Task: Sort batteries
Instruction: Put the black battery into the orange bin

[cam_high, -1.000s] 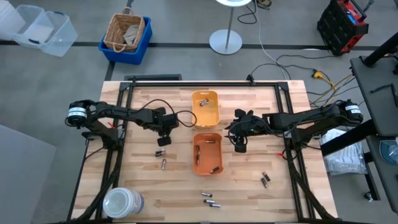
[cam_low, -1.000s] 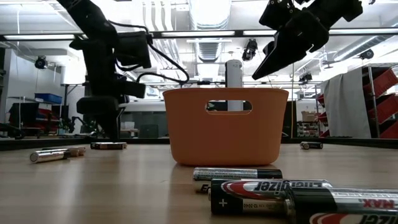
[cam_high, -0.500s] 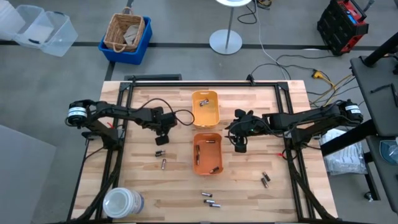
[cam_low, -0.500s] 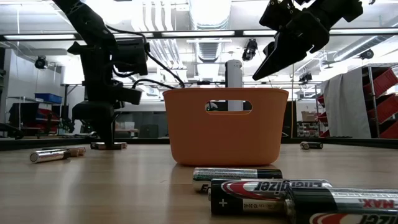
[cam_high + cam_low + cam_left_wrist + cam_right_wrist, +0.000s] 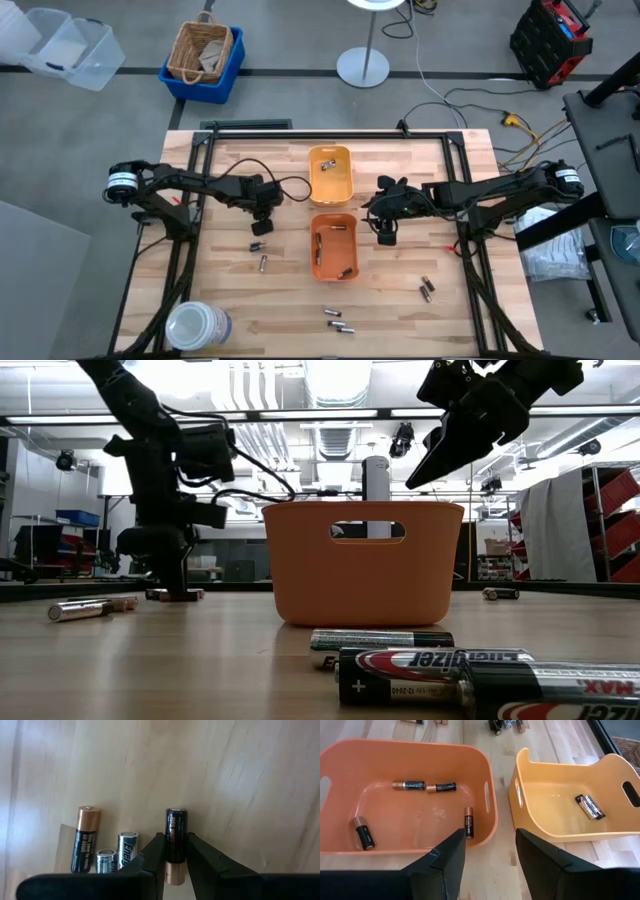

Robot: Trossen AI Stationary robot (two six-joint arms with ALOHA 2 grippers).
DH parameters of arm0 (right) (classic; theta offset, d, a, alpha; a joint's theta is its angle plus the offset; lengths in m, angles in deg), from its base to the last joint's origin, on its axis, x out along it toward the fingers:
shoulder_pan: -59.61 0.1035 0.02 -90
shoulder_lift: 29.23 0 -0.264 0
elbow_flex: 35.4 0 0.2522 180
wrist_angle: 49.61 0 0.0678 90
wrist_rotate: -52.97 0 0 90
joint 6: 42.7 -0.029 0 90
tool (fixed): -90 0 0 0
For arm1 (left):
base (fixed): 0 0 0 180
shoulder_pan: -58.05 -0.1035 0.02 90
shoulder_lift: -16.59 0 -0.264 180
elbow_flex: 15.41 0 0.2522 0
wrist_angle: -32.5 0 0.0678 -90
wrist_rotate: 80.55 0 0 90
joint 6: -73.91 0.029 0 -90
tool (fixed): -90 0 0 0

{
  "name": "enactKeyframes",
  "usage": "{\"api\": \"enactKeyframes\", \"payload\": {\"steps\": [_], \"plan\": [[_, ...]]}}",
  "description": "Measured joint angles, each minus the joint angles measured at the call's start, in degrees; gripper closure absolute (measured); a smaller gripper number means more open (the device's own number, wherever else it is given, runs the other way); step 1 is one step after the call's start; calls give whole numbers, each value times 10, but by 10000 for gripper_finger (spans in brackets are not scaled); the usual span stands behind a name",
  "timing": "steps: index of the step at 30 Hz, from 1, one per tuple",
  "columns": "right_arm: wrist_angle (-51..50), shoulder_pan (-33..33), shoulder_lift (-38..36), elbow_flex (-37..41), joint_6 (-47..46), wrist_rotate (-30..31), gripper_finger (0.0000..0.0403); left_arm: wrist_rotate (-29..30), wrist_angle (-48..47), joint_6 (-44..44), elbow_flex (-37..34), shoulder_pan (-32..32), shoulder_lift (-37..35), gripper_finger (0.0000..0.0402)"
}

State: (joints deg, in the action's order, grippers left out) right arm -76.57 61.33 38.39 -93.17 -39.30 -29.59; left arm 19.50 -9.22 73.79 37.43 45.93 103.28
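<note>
My left gripper [image 5: 262, 224] is down at the table left of the trays, shut on a black-and-copper battery [image 5: 176, 822] that lies on the wood. Three more batteries [image 5: 86, 840] lie beside it. My right gripper [image 5: 490, 865] hangs open above the table, right of the two trays, holding nothing. The orange tray [image 5: 334, 245] holds several batteries [image 5: 424, 786]. The yellow-orange tray [image 5: 330, 172] holds two [image 5: 590, 805]. Loose batteries lie at the left [image 5: 263, 264], the right [image 5: 426, 288] and the near middle [image 5: 338, 320]. My left gripper pinches the battery's two long sides [image 5: 170, 845] between its two fingers, near the copper end. The fingers come from above, pointing down. The battery lies flat on the table, its black end showing beyond the fingertips.
A white round tub [image 5: 197, 325] stands at the near left corner. In the low view, several batteries [image 5: 420, 660] lie close in front of the orange tray [image 5: 363, 565]. Bare wood lies between the trays and the right-hand batteries.
My left gripper has gone down onto the table and a little toward the left edge, over the battery there. My right gripper has kept still.
</note>
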Motion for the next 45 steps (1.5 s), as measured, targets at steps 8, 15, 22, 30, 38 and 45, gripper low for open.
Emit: {"api": "enactKeyframes", "payload": {"steps": [8, 15, 22, 30, 38, 45], "plan": [[1, 0, 0, 1, 2, 0, 245, -2, 5, 15, -2, 0, 1, 376], [1, 0, 0, 1, 1, 0, 248, -3, 16, -1, -2, 3, 2, 385], [1, 0, 0, 1, 0, 0, 237, -23, -55, -5, 46, 26, 2, 385], [0, 0, 0, 2, 0, 0, 238, -76, -127, 11, 192, 46, -4, 387], [0, 0, 0, 2, 0, 0, 255, -198, 52, 112, 244, 73, -2, 390], [-3, 0, 0, 2, 2, 0, 257, -216, 200, 122, 219, 97, 3, 395]]}}
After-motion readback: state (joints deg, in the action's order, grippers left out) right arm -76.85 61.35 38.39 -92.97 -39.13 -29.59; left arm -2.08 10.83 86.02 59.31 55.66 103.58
